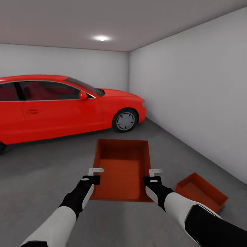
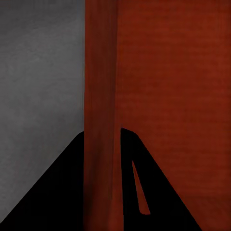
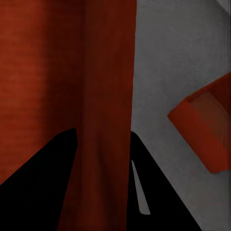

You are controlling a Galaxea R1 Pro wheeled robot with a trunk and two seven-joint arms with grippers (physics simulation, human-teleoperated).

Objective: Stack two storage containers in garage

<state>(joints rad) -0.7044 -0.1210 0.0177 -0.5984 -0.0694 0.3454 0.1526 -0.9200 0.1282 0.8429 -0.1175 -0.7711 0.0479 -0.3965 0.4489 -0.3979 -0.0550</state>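
Over on the left we've got the red car (image 1: 65,106) parked along the back wall (image 1: 61,61) of the garage, its rear end cut off by the frame edge. The dark grey concrete floor (image 1: 41,171) runs under it toward us.

Next, our left gripper (image 1: 95,170) is pinched on the left wall of the held storage container (image 1: 122,171). In the left wrist view that orange-red wall (image 2: 102,120) runs straight between the two dark fingers (image 2: 57,192), one inside the bin, one outside, so it's clamped on it.

The bin sits between both arms, open top facing us, held up off the floor as far as we can tell; its near edge hides whatever is below.

Our right gripper (image 1: 156,170) does the same on the right wall; the right wrist view has the wall (image 3: 108,120) squeezed between its fingers (image 3: 38,183).

Further right, the second storage container (image 1: 200,192) rests on the floor near the white side wall (image 1: 192,89), turned at an angle. Our right forearm covers its near corner, and in the right wrist view it (image 3: 204,125) is cut off at the edge.
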